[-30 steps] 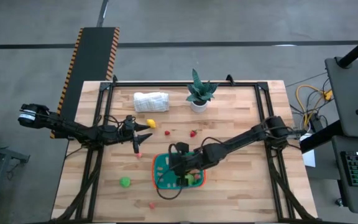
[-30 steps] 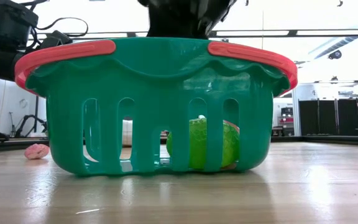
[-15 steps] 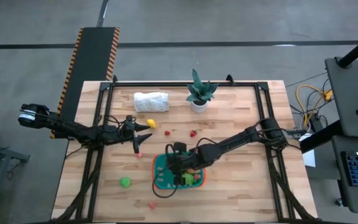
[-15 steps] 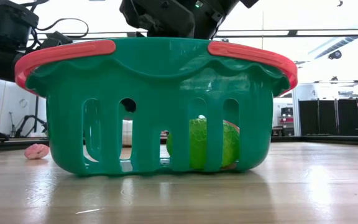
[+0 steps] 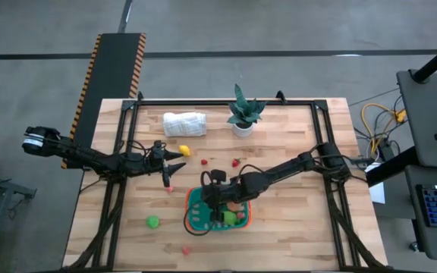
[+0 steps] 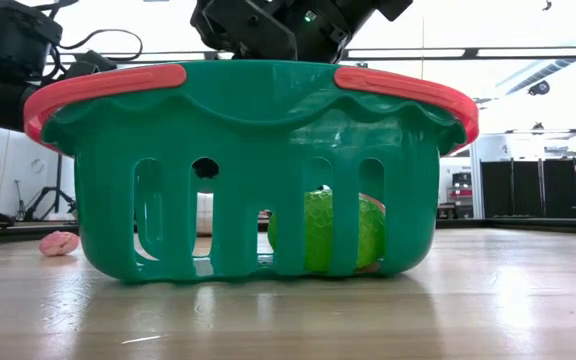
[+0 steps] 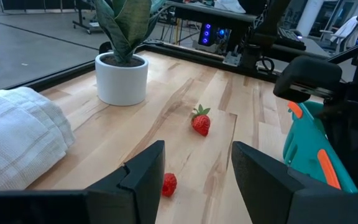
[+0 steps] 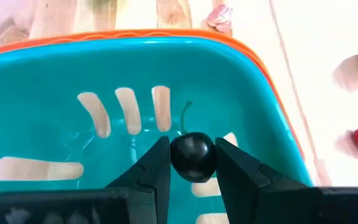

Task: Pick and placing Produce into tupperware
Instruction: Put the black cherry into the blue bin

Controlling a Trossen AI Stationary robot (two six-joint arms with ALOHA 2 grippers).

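The teal tupperware (image 5: 218,209) with an orange-red rim stands near the table's near middle. A green piece of produce (image 6: 328,230) lies inside it. My right gripper (image 5: 212,199) is over its left part, shut on a dark cherry (image 8: 192,155). The cherry also shows through a slot in the low view (image 6: 205,168). My left gripper (image 5: 179,161) is open and empty left of the container. On the table lie a yellow piece (image 5: 183,150), a red strawberry, a red raspberry, a pink piece (image 6: 59,243), a green piece (image 5: 152,221) and a small red piece (image 5: 186,249). My right gripper pinches the cherry's round body (image 8: 192,163) between its two fingers (image 8: 157,163), one on each side. The fingers come from above, reaching down into the container. The cherry hangs clear of the container's floor, and its thin stem (image 8: 183,118) sticks out beyond the fingers.
A rolled white cloth (image 5: 184,123) and a potted green plant (image 5: 243,114) stand at the table's far side. A dark frame rail runs along the far edge (image 5: 226,100). Bare wood lies right of the container.
My right gripper has moved lower over the container, still shut on the dark cherry. The cherry now shows through one of the container's slots in the low view.
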